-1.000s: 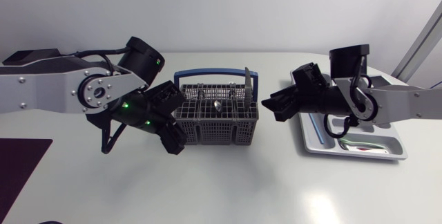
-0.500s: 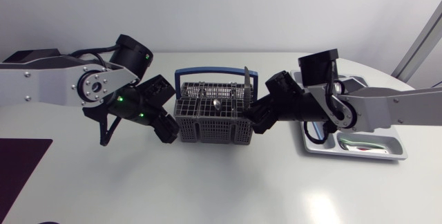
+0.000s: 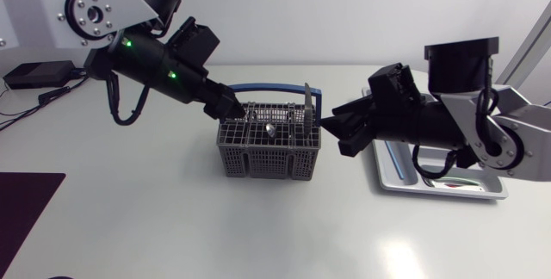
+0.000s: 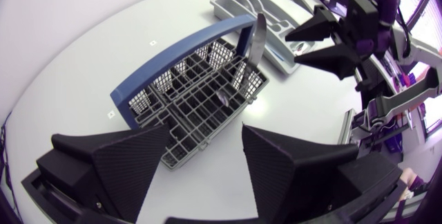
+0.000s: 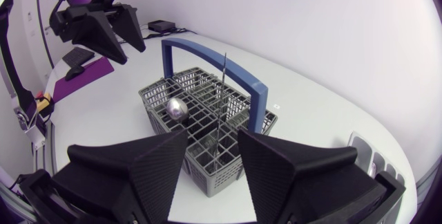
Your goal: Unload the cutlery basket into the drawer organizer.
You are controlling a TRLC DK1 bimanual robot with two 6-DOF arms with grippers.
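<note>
Two grippers off the basket, both empty

Left gripper (image 3: 225,107) has lifted from the cutlery basket's (image 3: 267,153) left wall. It now hovers over the rear-left corner, fingers wide. Right gripper (image 3: 336,133) has backed off the right wall and sits just beside it, between basket and drawer organizer (image 3: 385,178), fingers spread, holding nothing. Basket unmoved mid-desk (image 3: 172,227), with spoon (image 3: 270,129) and one upright utensil (image 3: 308,107) inside.
</note>
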